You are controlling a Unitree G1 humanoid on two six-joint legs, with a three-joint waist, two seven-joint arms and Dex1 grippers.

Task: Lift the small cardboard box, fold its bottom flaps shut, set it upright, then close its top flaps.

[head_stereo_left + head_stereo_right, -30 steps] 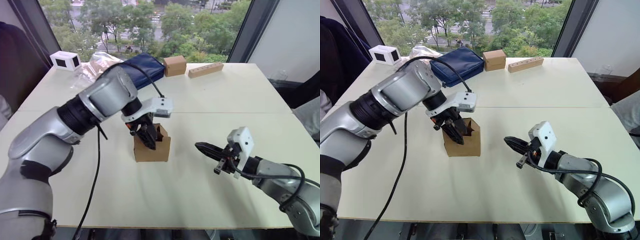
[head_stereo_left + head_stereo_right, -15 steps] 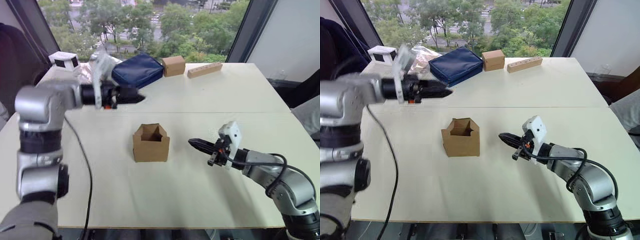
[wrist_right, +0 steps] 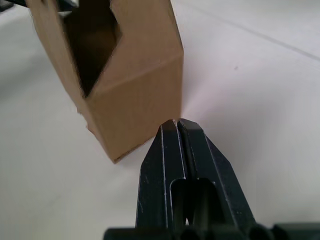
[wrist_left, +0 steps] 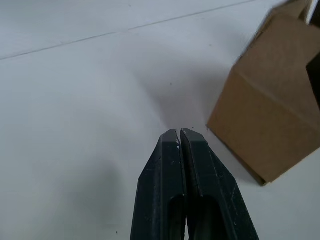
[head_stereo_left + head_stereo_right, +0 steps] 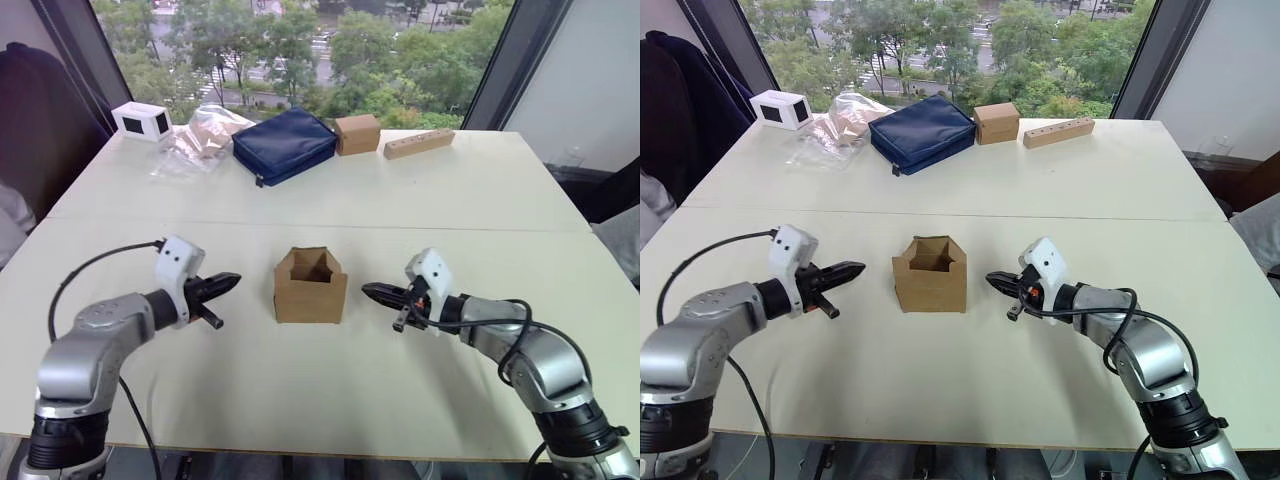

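Both arms have dropped low, clenched left gripper (image 5: 228,283) and right gripper (image 5: 373,291) flanking upright small cardboard box (image 5: 311,293).

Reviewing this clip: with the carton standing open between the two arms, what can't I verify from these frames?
- Bottom flaps of the small cardboard box: hidden underneath, against the table, in every view.
- Box interior: dark in both eye views; the box's own walls block it.
- Contents of the clear plastic bag: too small to identify.
- Box's far end in the left wrist view: cut by the frame edge.
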